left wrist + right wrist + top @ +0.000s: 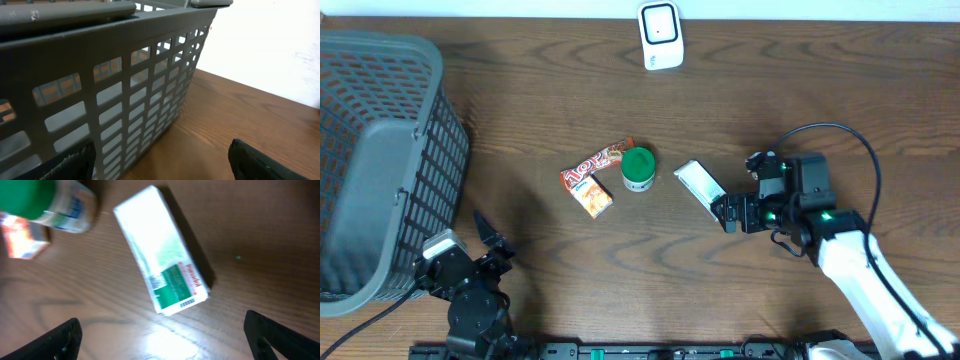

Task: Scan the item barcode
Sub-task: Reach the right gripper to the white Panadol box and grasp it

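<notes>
**A:** Where is the item?

**B:** The white box [699, 184] lies flat and slanted on the counter [800, 80], just to the right of the green-lidded jar [638, 168]. In the right wrist view its green-labelled end faces up, and a small barcode [186, 303] shows there.

**A:** Has the right hand got it?

**B:** No. The right hand [727, 213] is released, with its fingers spread wide and nothing between them. It sits just beside the box's near end.

**A:** And the left one?

**B:** The left hand [492, 238] is spread wide too and grasps nothing. It is raised at the front left, close to the grey basket [380, 150], whose slotted wall fills its wrist view.

**A:** What else is out there?

**B:** A candy wrapper [597, 158] and a small orange carton [596, 198] lie together left of the jar. The white scanner [660, 35] stands at the far edge, well apart from the box
</notes>
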